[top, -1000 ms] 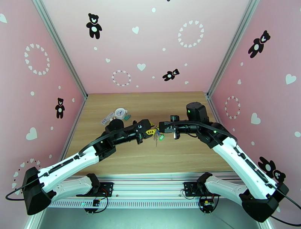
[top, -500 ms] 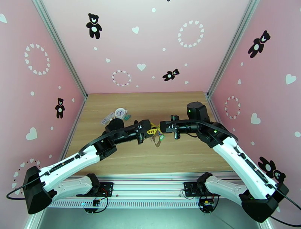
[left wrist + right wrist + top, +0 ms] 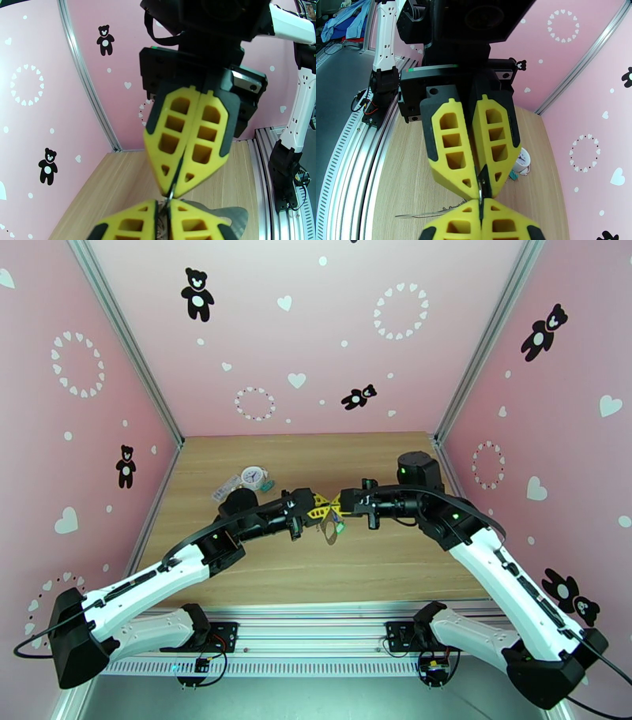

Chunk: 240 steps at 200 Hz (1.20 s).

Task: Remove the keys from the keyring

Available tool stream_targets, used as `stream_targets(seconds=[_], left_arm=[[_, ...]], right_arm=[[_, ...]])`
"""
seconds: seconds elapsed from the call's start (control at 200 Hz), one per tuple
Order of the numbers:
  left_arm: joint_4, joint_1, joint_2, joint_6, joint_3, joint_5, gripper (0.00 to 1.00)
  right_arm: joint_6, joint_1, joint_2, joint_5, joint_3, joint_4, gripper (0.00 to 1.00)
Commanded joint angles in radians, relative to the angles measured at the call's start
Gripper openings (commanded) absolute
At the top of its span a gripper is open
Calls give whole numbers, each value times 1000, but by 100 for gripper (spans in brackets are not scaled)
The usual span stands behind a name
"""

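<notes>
Over the table's middle my left gripper [image 3: 322, 509] and right gripper [image 3: 340, 503] meet tip to tip. Below that meeting point hangs the mauve-brown keyring [image 3: 327, 532], with a green-tagged key [image 3: 341, 529] beside it. In the left wrist view, my left gripper [image 3: 166, 215] is shut, and the keyring's flat body [image 3: 233, 215] sticks out beside its fingers. The right gripper [image 3: 172, 192] faces it, pinching a thin metal piece. In the right wrist view, a small metal key blade [image 3: 482, 182] runs from my shut right gripper [image 3: 480, 215] up between the left gripper's tips [image 3: 481, 195].
A white alarm clock with a pale strip [image 3: 227, 486] and a teal clip [image 3: 267, 486] lies on the wooden table [image 3: 355, 571] behind the left arm. The clock [image 3: 521, 160] is also in the right wrist view. Pink walls close three sides.
The left gripper has stayed shut on the hanging bundle. The right gripper has shifted slightly right and back, still shut. The keyring swung a little.
</notes>
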Motion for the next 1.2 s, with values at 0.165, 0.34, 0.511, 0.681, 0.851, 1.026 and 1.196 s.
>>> stream_targets(seconds=[0.165,0.34,0.511,0.681,0.851,1.026,1.196], left_arm=[[37,12,7,-21,-2,34,13],[39,12,12,-22,1,36,8],[35,13,10,-16,4,31,4],[40,18,-2,-10,5,25,0],[39,24,-12,-4,7,41,0],[34,29,-20,-6,10,46,0],[28,29,-21,-11,14,63,0]], right_arm=[[43,-2,-24,-60,2,53,0],[56,-3,-20,-60,2,61,0],[64,-3,-19,-53,10,42,0],[73,-3,-26,-33,34,-24,13],[139,-6,-52,19,36,-57,25],[259,-19,-92,121,12,-60,29],[359,-20,-105,223,-33,-58,34]])
